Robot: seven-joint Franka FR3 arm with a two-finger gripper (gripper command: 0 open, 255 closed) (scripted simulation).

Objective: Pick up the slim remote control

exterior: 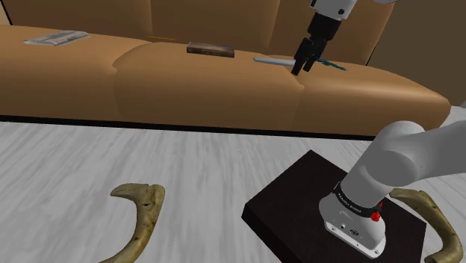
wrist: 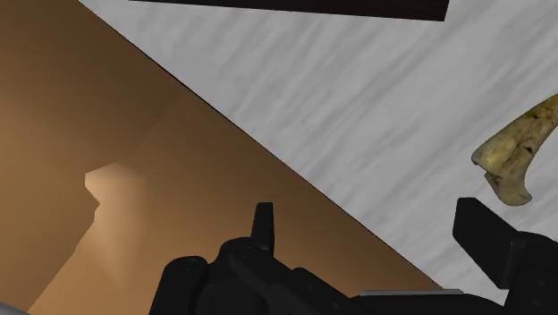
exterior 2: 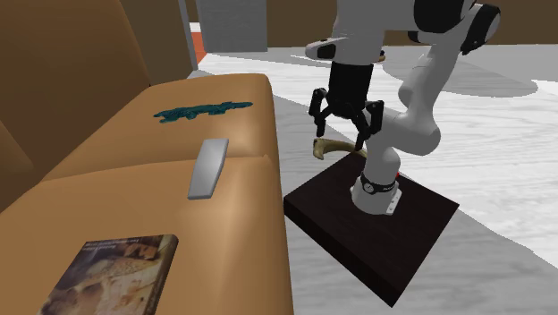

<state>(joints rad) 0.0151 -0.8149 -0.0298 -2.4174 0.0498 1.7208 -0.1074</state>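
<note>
The slim remote control [exterior: 269,60] [exterior 2: 208,166] is a flat grey bar lying on the brown sofa seat [exterior: 187,82] [exterior 2: 241,98], near the seam between two cushions. My black gripper [exterior: 301,67] [exterior 2: 340,134] [wrist: 371,228] hangs open in the air with nothing between its fingers. In the second exterior view it is to the right of the remote, above the sofa's front edge and apart from the remote. In the wrist view the fingers [wrist: 262,224] stand wide apart over the seat edge and the pale floor.
On the seat also lie a teal object [exterior: 328,65] [exterior 2: 201,110], a book [exterior: 210,49] [exterior 2: 112,273] and a magazine [exterior: 56,37]. Curved horn-like pieces [exterior: 142,213] [exterior: 433,220] [wrist: 519,152] rest on the floor beside the black stand [exterior: 299,213] [exterior 2: 376,233].
</note>
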